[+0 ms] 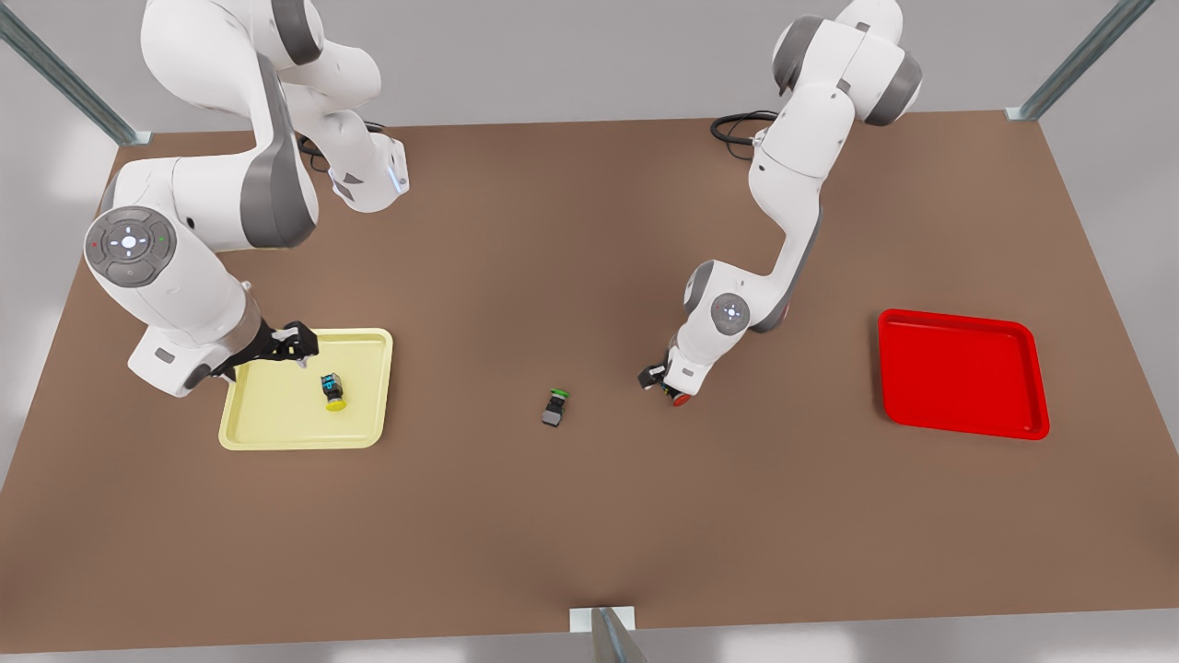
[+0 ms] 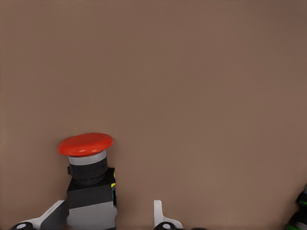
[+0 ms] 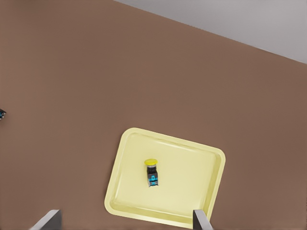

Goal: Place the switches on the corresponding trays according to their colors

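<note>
Hovering above the yellow tray (image 1: 304, 424) at the front view's left, the right gripper (image 1: 293, 343) hangs over the tray's rear corner with its fingers (image 3: 201, 219) spread apart and nothing between them. In the right wrist view the two fingertips frame the near rim of the tray from above. Inside the tray lies the yellow switch (image 1: 332, 390), tipped on its side with the yellow cap pointing toward the front edge of the tabletop (image 1: 589, 516), apart from the rims.

Near the middle of the tabletop sits the green switch (image 1: 555, 408), also lying on its side, green cap toward the back and grey base toward the front, well apart from both trays.

Just to its right in the front view, the left gripper (image 1: 665, 385) is down at the tabletop around the red switch (image 1: 681, 400), whose red cap peeks out below the hand. The left wrist view shows that switch (image 2: 88, 179) between the fingers (image 2: 162, 218): one fingertip touches the dark body, while the other stands off from it with bare tabletop between, so the fingers are apart and not clamped. The green switch's edge shows at the side of that same view.

At the front view's right the red tray (image 1: 963, 373) lies flat, well apart from the left gripper.
</note>
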